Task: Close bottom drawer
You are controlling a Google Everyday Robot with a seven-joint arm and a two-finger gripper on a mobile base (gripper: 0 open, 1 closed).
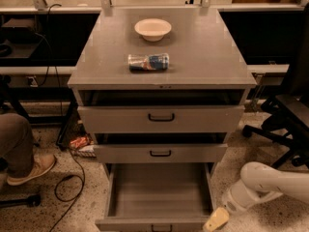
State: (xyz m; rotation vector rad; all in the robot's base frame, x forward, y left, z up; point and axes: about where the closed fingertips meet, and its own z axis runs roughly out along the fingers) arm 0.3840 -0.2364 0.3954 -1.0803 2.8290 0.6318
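Note:
The bottom drawer (159,195) of the grey cabinet is pulled far out, its deep tray empty and its front panel with the small black handle (161,227) at the lower edge of the view. The middle drawer (160,153) and top drawer (161,118) stand slightly open above it. My gripper (216,220) is at the end of the white arm (270,185), low at the right, next to the bottom drawer's front right corner. Only a tan fingertip shows.
A white bowl (152,29) and a can lying on its side (148,62) sit on the cabinet top. A person's leg and shoe (24,156) are at the left, with cables on the floor. A black office chair (285,120) stands at the right.

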